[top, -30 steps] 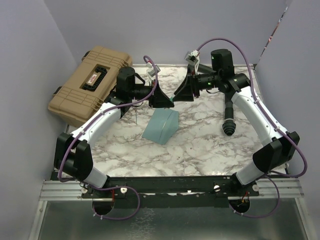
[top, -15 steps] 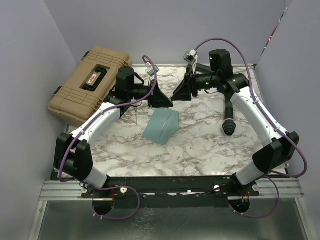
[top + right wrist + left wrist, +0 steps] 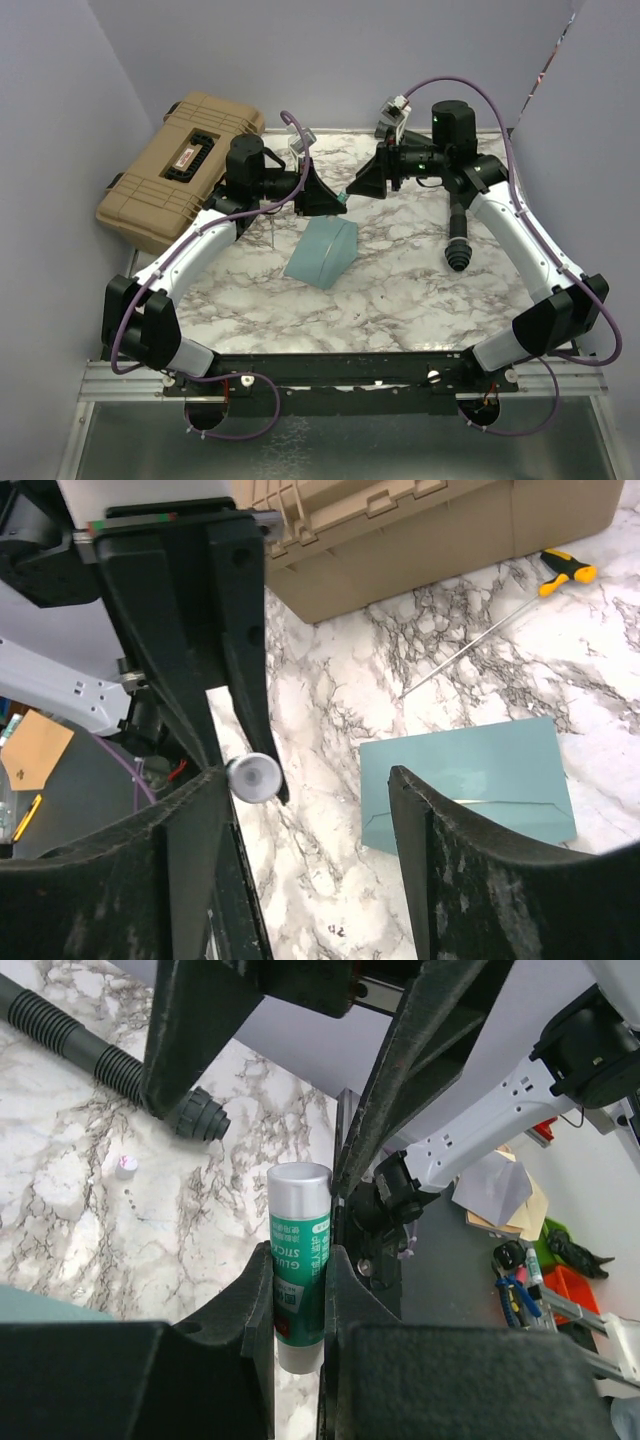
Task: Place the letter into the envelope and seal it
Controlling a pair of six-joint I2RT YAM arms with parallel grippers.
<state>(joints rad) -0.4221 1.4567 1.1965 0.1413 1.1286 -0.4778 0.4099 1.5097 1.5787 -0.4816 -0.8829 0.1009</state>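
The teal envelope lies flat on the marble table, its flap open; it also shows in the right wrist view. The tan letter is not in view. My left gripper is shut on a green glue stick and holds it above the table, behind the envelope. My right gripper faces it, open, with its jaws wide apart. The stick's round end sits just beside one of the right gripper's fingers, which also show in the left wrist view.
A tan hard case stands at the back left. A screwdriver with a yellow and black handle lies between the case and the envelope. A black ribbed hose piece lies at the right. A small white cap sits on the marble.
My right arm has shifted slightly back and to the right, its gripper staying opposite the glue stick. My left arm has barely moved, still holding the stick. The envelope has not moved.
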